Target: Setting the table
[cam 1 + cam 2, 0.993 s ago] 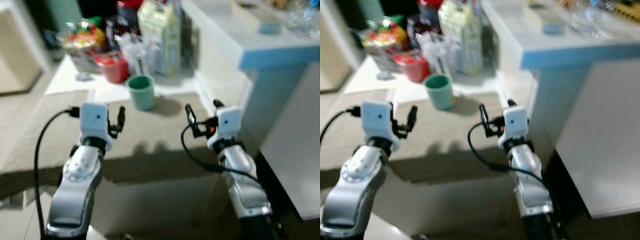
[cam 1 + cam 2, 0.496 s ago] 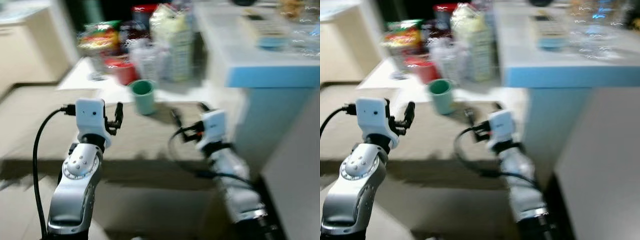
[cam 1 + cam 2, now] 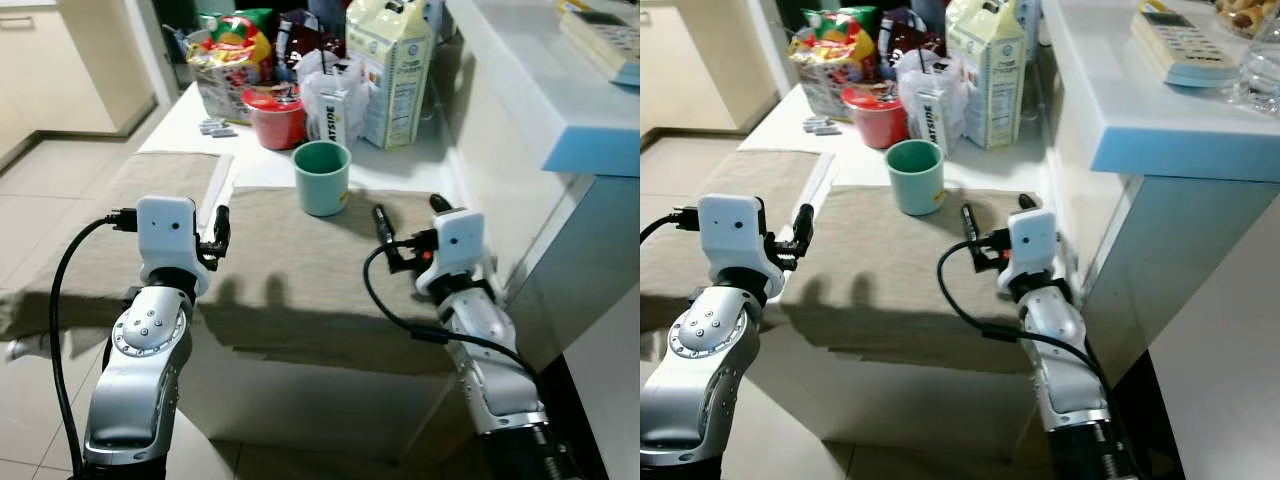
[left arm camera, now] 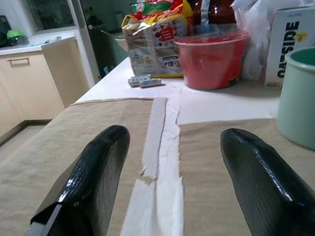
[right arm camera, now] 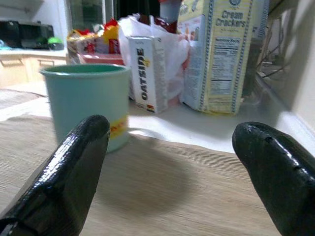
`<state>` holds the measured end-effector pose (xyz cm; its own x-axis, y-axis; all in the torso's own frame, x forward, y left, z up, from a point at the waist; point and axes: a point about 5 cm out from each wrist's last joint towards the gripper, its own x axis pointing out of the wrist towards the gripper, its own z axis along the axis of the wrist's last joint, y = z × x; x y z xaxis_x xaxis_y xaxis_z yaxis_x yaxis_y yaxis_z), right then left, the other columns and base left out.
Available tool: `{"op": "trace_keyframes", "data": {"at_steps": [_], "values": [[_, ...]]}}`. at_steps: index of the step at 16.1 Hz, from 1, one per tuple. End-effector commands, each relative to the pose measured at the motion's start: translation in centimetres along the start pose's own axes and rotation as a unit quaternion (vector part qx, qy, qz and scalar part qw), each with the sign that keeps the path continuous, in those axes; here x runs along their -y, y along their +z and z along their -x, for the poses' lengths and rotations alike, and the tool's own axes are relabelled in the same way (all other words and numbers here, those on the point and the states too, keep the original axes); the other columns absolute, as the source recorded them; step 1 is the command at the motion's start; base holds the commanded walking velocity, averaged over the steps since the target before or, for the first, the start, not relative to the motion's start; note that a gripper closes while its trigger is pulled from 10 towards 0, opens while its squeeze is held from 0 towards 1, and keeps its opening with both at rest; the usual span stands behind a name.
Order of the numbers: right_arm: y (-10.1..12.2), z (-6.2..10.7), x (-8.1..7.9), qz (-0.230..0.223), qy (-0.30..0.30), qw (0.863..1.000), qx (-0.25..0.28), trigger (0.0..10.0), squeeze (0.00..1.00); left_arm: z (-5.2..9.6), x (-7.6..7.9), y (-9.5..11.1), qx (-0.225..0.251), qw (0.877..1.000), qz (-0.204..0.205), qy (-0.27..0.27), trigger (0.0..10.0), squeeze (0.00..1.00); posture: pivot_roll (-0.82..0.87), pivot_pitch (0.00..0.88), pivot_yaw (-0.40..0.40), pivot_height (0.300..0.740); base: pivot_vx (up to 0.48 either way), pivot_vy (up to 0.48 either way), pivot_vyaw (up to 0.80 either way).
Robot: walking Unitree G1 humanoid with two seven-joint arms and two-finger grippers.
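A mint-green cup stands upright at the far edge of a beige placemat on the white table. A second beige placemat lies to its left, with a white strip of table between them. My left gripper hovers open over the gap between the mats; its fingers hold nothing. My right gripper is open and empty above the right mat, just right of the cup and nearer to me. In the right wrist view the cup stands ahead of the fingers.
Behind the cup crowd a red bowl, an Oatside carton, a cream-cracker carton and a snack bag. A white counter with a blue edge rises close on the right. Tiled floor lies to the left.
The whole picture has shifted and sharpened, so the camera moved. The cup now sits further right in view. Both grippers stay open and empty, held out much as before.
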<state>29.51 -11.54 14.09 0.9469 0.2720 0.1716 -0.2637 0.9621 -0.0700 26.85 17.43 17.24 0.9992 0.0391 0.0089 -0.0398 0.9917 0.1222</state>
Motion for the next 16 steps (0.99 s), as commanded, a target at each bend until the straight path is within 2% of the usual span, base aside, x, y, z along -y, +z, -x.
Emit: {"op": "trace_keyframes", "data": {"at_steps": [1,3,5,6,9,11,13,16], "values": [[0.2,0.0,0.1,0.002,-0.003,1.000,0.003,10.0,0.00,-0.4,-0.3,-0.3,-0.013,1.000,-0.001,-0.010,10.0,0.00,-0.09,0.000,0.078,0.740,0.000,0.000,0.00],[0.4,-0.1,0.2,0.001,-0.005,1.000,0.005,10.0,0.00,-1.1,-0.9,-0.1,-0.015,1.000,-0.002,-0.016,10.0,0.00,-0.09,0.000,0.078,0.740,0.000,0.000,0.00],[0.6,0.0,0.1,-0.001,-0.003,1.000,0.011,10.0,0.00,-2.9,-2.1,0.6,-0.016,0.999,0.010,-0.042,10.0,0.00,-0.09,0.000,0.081,0.740,0.000,0.000,0.00],[0.6,0.1,0.1,-0.002,-0.003,1.000,0.012,10.0,0.00,-3.3,-2.5,0.8,-0.015,0.999,0.009,-0.040,10.0,0.00,-0.10,0.000,0.083,0.740,0.000,0.000,0.00],[0.8,0.4,0.0,-0.004,-0.001,1.000,0.014,10.0,0.00,-5.6,-3.7,1.3,-0.029,0.997,0.014,-0.067,10.0,0.00,-0.11,0.000,0.088,0.740,0.000,0.000,0.00],[0.7,0.8,-0.1,-0.007,-0.002,1.000,0.010,10.0,0.00,-7.7,-3.7,2.5,-0.023,0.994,-0.007,-0.105,10.0,0.00,-0.12,0.018,0.097,0.740,0.000,0.000,0.00],[0.8,1.3,-0.1,-0.009,-0.005,1.000,0.008,10.0,0.00,-8.8,-4.0,2.6,-0.029,0.992,-0.012,-0.124,10.0,0.00,-0.14,0.036,0.104,0.740,0.000,0.000,0.00],[0.9,2.3,-0.1,-0.008,-0.014,1.000,0.004,10.0,0.00,-10.5,-4.0,3.3,-0.028,0.983,-0.060,-0.172,10.0,0.00,-0.17,0.062,0.116,0.740,0.000,0.000,0.00]]}}
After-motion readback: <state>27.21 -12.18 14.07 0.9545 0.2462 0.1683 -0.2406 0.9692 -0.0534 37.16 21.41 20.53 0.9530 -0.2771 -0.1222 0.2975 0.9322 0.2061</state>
